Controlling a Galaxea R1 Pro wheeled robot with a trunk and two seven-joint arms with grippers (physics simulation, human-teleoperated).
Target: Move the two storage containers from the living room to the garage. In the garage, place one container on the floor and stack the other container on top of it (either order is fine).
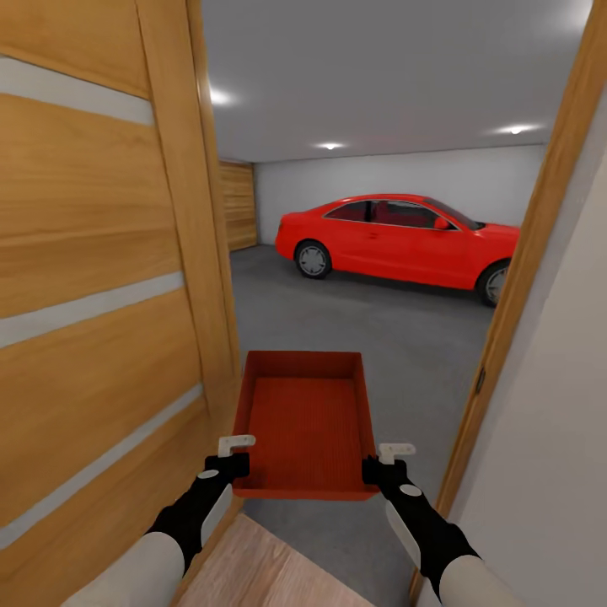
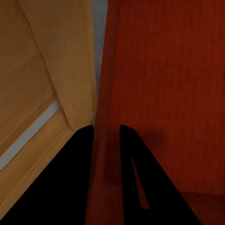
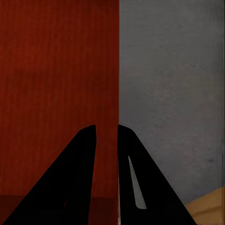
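Note:
I hold one orange-red storage container [image 1: 306, 421] level in front of me, open top up and nothing inside it. My left gripper [image 1: 232, 455] is shut on its left wall near the close corner, and my right gripper [image 1: 389, 462] is shut on its right wall. In the left wrist view the wall [image 2: 107, 93] runs between the black fingers [image 2: 70, 178]. The right wrist view has the container's wall [image 3: 112, 84] pinched the same way, with the garage's dark grey floor [image 3: 173, 93] below. Ahead through the doorway lies the garage floor [image 1: 396, 329].
An open wooden plank door [image 1: 101, 295] stands close on my left, almost touching the container. The wooden door frame [image 1: 523, 278] and a white wall [image 1: 565, 405] are on my right. A red car [image 1: 396, 240] is parked at the back of the garage. Light wood planks [image 1: 270, 565] lie under me.

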